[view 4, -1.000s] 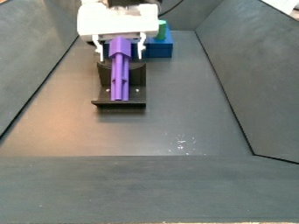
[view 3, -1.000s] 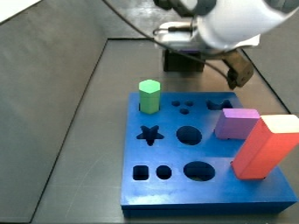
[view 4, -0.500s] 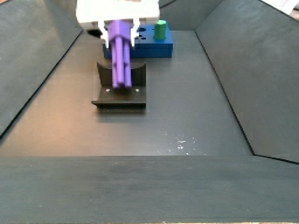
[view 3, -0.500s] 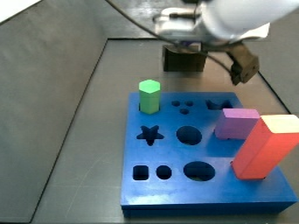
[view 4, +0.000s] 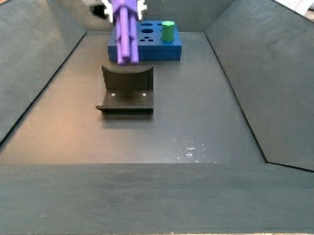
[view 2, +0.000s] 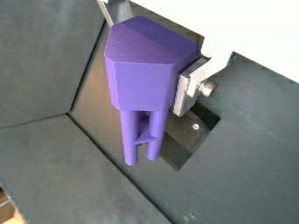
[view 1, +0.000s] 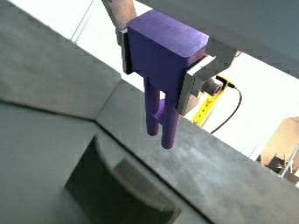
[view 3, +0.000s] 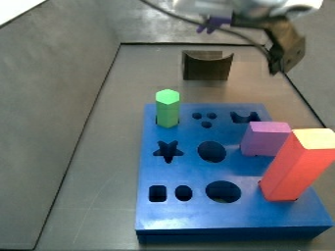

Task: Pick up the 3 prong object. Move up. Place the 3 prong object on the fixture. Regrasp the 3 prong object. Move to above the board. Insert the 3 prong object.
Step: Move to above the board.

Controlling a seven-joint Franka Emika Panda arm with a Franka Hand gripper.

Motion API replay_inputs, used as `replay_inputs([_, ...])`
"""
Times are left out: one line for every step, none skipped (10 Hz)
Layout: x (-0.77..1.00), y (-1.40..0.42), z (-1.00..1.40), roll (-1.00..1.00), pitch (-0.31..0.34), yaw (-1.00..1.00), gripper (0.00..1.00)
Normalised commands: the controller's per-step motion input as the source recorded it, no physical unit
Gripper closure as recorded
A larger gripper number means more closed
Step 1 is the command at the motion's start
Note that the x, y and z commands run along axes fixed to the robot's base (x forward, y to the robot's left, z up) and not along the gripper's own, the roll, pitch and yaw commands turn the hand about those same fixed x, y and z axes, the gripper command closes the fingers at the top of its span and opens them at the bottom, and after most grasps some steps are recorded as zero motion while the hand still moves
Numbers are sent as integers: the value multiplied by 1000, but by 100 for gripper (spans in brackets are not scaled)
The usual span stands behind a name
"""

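The board lies flat on the floor, carrying a green peg, a pink-purple cube and a red block. Behind it stands the fixture, bare. Raised clear above the fixture, the claw is closed on the 3 prong object, silver fingers pressing its flanks, prongs hanging free.

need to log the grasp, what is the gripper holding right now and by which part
The gripper holds the 3 prong object, clamped across the solid block end, prongs pointing down and free. It hangs lifted above the fixture.
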Motion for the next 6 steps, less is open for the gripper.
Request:
replay_inputs([-13, -137, 1000, -33, 154, 144, 100])
replay_inputs([-1, -122, 1000, -23, 121, 161, 100])
replay_inputs([9, -109, 1000, -20, 97, 163, 100])
replay_inputs([14, -98, 1000, -21, 75, 155, 100])
replay_inputs([15, -72, 864, -19, 49, 141, 100])
replay_inputs([13, -50, 697, -23, 34, 128, 100])
